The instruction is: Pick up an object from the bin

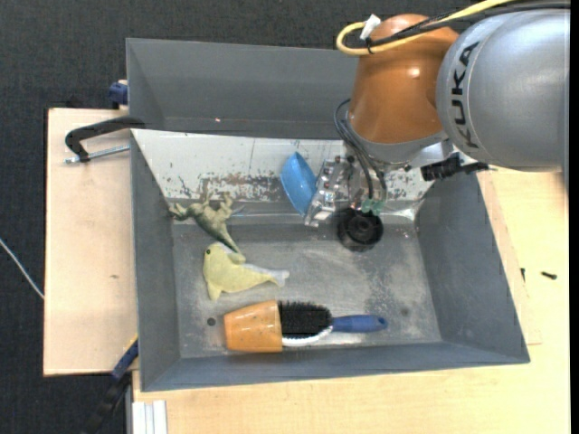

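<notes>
Low at the back of the grey bin [152, 278], the robot's hand [326, 204] hangs under the arm's orange cover [398, 80]. From this angle it cannot be told whether the hand is released or clenched.

At the far left of the bin floor, a green toy lizard [206, 213] sprawls near the foot of the back wall. Just in front of it lies a pale yellow soft toy shaped like a whale [226, 274], its tail pointing right. Nearer the front wall, an orange cup [253, 326] rests on its side. Its mouth faces the black bristles of a brush [308, 319], whose blue handle runs off to the right.

Further right, at the back, a blue oval piece [297, 181] leans tilted against the speckled back wall. It sits just beside the hand on its left, and whether the two touch cannot be made out. A black round piece [360, 229] lies on the floor just beside the hand on its lower right. These two are the things nearest the hand, while the toys, cup and brush lie well apart from it. The silver arm [507, 80] reaches in from the right above the bin's rim.
</notes>
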`<state>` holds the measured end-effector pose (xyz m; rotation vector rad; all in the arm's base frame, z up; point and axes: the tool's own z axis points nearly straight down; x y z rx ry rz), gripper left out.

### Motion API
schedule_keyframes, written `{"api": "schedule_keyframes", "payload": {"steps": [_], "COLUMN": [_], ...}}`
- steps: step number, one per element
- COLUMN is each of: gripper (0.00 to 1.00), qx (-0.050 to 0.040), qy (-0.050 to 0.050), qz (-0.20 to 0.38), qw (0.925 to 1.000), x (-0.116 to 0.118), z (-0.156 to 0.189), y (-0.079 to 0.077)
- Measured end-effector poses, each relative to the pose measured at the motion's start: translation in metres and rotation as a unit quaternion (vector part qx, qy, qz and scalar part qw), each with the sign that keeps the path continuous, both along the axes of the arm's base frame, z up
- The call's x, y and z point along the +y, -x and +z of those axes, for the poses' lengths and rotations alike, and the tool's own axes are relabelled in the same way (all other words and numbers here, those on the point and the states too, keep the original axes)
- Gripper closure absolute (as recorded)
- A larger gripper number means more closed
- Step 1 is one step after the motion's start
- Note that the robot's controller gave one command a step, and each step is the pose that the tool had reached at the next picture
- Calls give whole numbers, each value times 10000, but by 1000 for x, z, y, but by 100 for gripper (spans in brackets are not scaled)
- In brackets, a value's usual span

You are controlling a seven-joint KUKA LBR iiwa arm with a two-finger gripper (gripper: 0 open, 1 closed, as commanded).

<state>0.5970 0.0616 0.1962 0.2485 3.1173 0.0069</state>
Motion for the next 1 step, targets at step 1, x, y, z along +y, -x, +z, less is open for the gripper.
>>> {"api": "schedule_keyframes", "payload": {"steps": [1], "gripper": [100], "qx": [-9], "qy": [5], "qz": [138], "qw": [9999], "x": [11], "z": [122], "y": [-5]}}
